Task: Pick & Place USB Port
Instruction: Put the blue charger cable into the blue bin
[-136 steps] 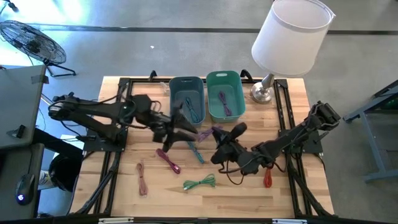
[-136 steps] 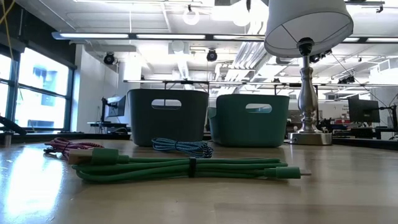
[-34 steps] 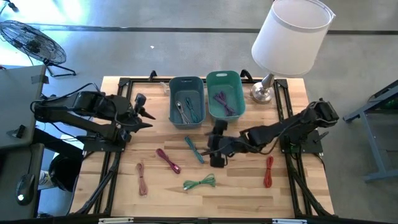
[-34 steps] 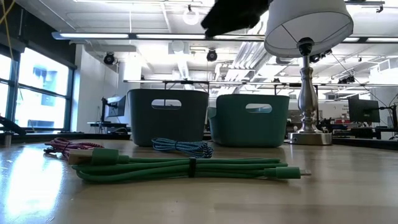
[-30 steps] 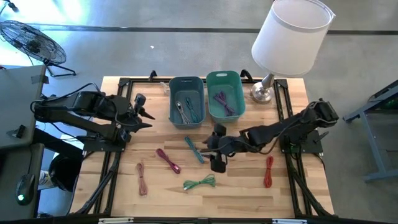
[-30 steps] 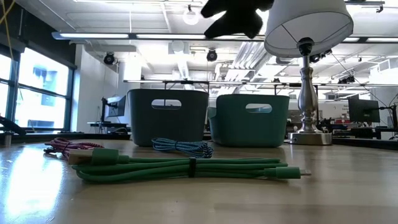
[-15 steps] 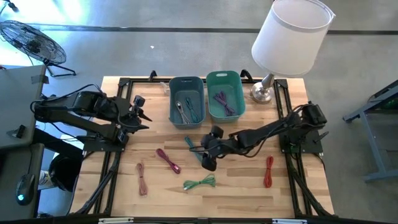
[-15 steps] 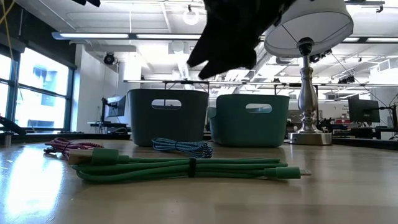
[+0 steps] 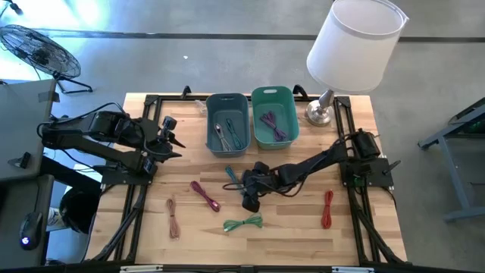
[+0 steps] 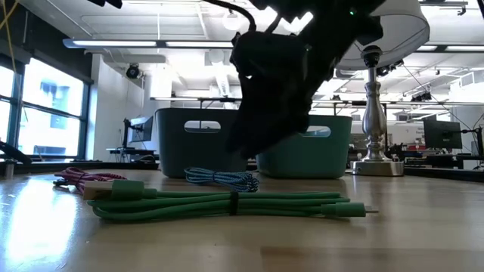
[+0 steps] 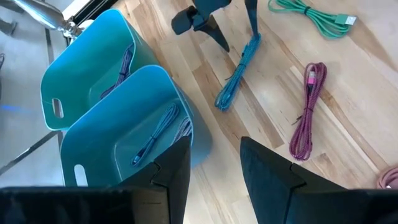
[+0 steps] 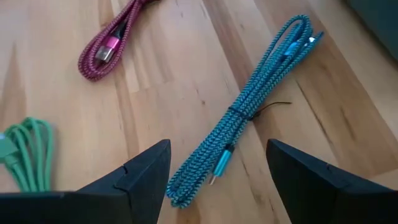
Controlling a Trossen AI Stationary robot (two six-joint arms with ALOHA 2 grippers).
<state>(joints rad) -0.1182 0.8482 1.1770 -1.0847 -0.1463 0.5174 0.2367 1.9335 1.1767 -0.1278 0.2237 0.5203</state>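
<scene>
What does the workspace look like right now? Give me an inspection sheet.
Surface: wooden table, dark rails along its sides.
Job's things: blue cable loose on the wood; blue bin and green bin each hold cables.
Clutter: magenta cable, green cable, red cable, pink cable; lamp at the far right corner.
Grippers: right claw open, above the blue cable; left claw open, waiting at the left side.
Cables: nothing seen beyond those listed.
Surroundings: floor fan.
</scene>
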